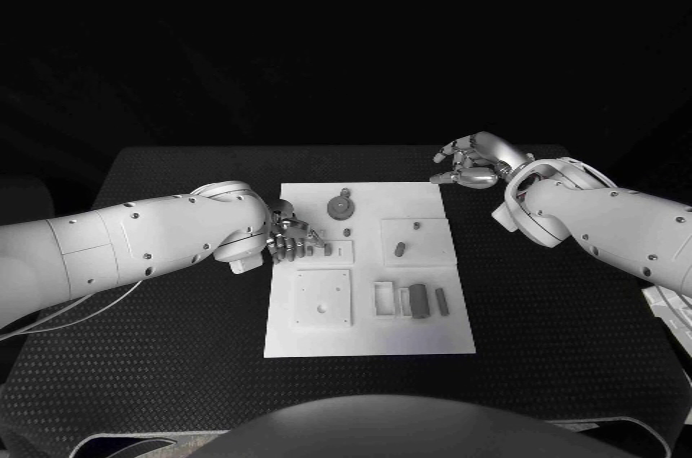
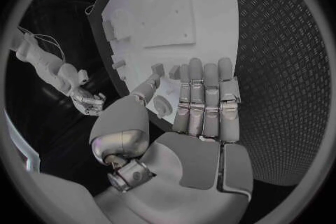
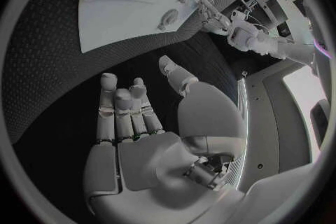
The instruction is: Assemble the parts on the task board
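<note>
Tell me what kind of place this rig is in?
Likely a robotics lab test bench: a black table with only a white task board bearing small parts, and shelving with equipment at the rim of the right wrist view.

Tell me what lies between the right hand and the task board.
Only bare black table: in the head view the right hand hovers off the task board's far right corner, and the right wrist view shows empty mat between them.

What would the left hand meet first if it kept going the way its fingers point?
Probably the small grey part standing on the white board, just ahead of the left hand and its fingertips; how close is unclear.
</note>
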Controlling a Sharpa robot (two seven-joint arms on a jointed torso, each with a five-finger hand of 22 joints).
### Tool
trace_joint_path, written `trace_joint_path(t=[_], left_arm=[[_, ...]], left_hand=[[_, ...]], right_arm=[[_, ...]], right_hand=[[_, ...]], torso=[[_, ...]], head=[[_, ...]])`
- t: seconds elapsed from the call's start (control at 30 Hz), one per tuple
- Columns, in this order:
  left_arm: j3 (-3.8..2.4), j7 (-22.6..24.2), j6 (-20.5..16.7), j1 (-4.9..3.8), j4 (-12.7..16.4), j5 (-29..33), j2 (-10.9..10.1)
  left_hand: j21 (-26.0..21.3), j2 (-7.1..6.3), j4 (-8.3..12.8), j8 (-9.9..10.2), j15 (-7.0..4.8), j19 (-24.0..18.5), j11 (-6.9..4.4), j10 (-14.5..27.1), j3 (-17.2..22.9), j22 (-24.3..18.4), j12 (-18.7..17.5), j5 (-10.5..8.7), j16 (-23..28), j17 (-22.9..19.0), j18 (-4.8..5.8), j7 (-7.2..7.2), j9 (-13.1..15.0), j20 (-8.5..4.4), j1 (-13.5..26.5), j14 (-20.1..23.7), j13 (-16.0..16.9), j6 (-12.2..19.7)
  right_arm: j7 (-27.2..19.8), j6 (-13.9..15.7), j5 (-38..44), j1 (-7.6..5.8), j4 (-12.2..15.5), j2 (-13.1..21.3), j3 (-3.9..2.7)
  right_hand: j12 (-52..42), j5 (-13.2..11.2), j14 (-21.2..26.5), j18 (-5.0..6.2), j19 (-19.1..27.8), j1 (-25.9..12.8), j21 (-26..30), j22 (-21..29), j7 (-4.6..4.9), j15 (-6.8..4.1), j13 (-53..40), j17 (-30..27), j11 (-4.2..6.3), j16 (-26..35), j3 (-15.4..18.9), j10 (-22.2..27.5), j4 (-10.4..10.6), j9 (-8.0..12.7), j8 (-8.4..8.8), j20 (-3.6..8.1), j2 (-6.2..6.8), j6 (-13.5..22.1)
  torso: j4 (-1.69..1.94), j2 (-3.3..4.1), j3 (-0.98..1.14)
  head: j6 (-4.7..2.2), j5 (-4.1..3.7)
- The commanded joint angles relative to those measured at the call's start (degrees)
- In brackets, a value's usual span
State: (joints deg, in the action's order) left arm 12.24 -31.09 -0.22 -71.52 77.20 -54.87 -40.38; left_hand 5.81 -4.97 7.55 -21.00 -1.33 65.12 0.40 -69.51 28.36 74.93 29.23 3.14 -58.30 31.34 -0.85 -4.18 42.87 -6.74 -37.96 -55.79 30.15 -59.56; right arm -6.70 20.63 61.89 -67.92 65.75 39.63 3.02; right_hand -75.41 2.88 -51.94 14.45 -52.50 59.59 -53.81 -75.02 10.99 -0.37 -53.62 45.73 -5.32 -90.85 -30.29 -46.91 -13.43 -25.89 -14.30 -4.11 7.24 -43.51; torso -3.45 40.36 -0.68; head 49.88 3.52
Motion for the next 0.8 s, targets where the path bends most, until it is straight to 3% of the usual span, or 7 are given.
trace_joint_path(t=[0.03,0.27,0.33,0.47,0.63,0.7,0.8], left_arm=[[-0.01,0.7,-1.1,0.02,0.2,-0.3,-0.2],[-0.61,6.0,-4.1,-0.03,1.1,4.4,-1.6],[-2.20,7.8,-6.0,-0.03,1.1,4.9,-1.6],[-3.67,12.7,-10.7,-0.08,1.7,4.8,-2.1],[-3.82,21.3,-16.3,-0.28,1.5,1.8,-1.4],[-3.79,24.4,-17.7,-0.27,1.3,-4.9,-0.6],[-3.71,28.3,-20.6,-0.23,1.2,-13.0,0.7]], left_hand=[[-0.3,0.40,0.5,0.4,-0.08,0.1,-0.36,0.0,-0.9,1.1,-0.3,-0.32,-0.3,0.1,-1.02,-0.42,0.2,-0.30,0.3,0.1,0.1,0.1],[-0.8,0.31,2.1,2.1,0.14,-0.5,0.06,1.1,-1.6,1.0,-0.9,-0.31,0.0,0.0,-0.94,-1.53,-0.3,-0.12,-0.5,0.9,0.1,2.8],[-1.9,1.33,3.6,3.4,1.13,-2.8,1.15,3.4,-1.6,0.9,-1.2,-0.26,0.4,0.1,-0.42,-2.78,-1.0,0.76,-1.8,3.4,0.2,5.3],[-1.8,2.07,6.5,3.3,1.69,-3.8,1.62,5.0,-1.1,1.0,-0.6,0.01,-0.2,0.5,-0.57,-3.24,-1.5,1.30,-5.2,5.0,0.7,6.0],[-2.1,1.67,8.6,3.4,4.64,-8.9,4.56,10.9,2.8,-0.5,-3.2,2.07,3.1,-1.9,-0.45,-4.14,-2.6,4.12,-17.4,9.5,-1.3,7.7],[-2.1,0.78,8.5,3.8,5.24,-9.0,6.23,13.5,5.4,-1.9,-5.9,0.24,4.5,-3.3,-1.11,-4.84,-3.6,4.84,-21.4,9.1,-3.8,8.8],[-2.0,-0.86,8.6,4.2,4.85,-7.4,6.71,12.9,6.6,-4.2,-9.0,0.27,6.5,-5.1,-1.74,-4.37,-5.0,4.81,-24.7,6.1,-7.3,9.3]], right_arm=[[-0.4,-0.3,0.2,0.02,0.0,0.0,-0.01],[-0.4,-0.1,0.2,0.03,-0.1,-0.1,-0.01],[-0.4,-0.1,0.2,0.03,-0.1,-0.1,-0.01],[-0.5,-0.1,0.2,0.03,-0.3,-0.1,-0.01],[-0.5,-0.1,0.1,0.03,-0.3,-0.1,-0.01],[-0.5,0.0,0.1,0.03,-0.3,-0.1,-0.01],[-0.5,0.0,0.1,0.03,-0.4,-0.1,-0.01]], right_hand=[[-0.3,0.0,-0.1,0.54,0.3,-0.5,0.3,-0.8,0.66,-0.29,0.1,-0.1,-0.02,-0.3,-0.1,0.4,-0.2,0.1,-0.26,0.01,0.05,0.1],[-0.3,0.0,0.0,0.54,0.3,-0.5,0.3,-0.8,0.66,-0.29,0.1,-0.1,-0.02,-0.3,-0.1,0.4,-0.2,0.1,-0.26,0.01,0.05,0.1],[-0.3,0.0,0.0,0.54,0.3,-0.5,0.3,-0.8,0.66,-0.29,0.1,-0.1,-0.02,-0.3,-0.1,0.4,-0.2,0.1,-0.26,0.01,0.05,0.1],[-0.3,0.0,0.0,0.54,0.3,-0.5,0.3,-0.8,0.66,-0.29,0.1,-0.1,-0.02,-0.3,-0.1,0.4,-0.2,0.1,-0.26,0.01,0.05,0.1],[-0.3,0.0,0.0,0.54,0.3,-0.5,0.3,-0.8,0.66,-0.29,0.1,-0.1,-0.02,-0.3,-0.1,0.4,-0.2,0.1,-0.26,0.01,0.05,0.1],[-0.3,0.0,0.0,0.54,0.3,-0.5,0.3,-0.8,0.66,-0.29,0.1,-0.1,-0.02,-0.3,-0.1,0.4,-0.2,0.1,-0.27,0.01,0.05,0.1],[-0.3,0.0,0.0,0.54,0.3,-0.5,0.3,-0.8,0.66,-0.29,0.1,-0.1,-0.02,-0.3,-0.1,0.4,-0.2,0.1,-0.27,0.01,0.04,0.1]], torso=[[0.00,0.00,0.01],[-0.01,-0.03,0.02],[0.00,-0.03,0.02],[0.00,-0.02,0.00],[0.03,-0.03,0.08],[0.01,0.00,0.05],[-0.05,0.04,-0.01]], head=[[0.01,0.00],[-0.18,-0.07],[-0.27,-0.17],[-0.50,-0.16],[-0.71,-0.17],[-0.79,-0.22],[-0.88,-0.26]])
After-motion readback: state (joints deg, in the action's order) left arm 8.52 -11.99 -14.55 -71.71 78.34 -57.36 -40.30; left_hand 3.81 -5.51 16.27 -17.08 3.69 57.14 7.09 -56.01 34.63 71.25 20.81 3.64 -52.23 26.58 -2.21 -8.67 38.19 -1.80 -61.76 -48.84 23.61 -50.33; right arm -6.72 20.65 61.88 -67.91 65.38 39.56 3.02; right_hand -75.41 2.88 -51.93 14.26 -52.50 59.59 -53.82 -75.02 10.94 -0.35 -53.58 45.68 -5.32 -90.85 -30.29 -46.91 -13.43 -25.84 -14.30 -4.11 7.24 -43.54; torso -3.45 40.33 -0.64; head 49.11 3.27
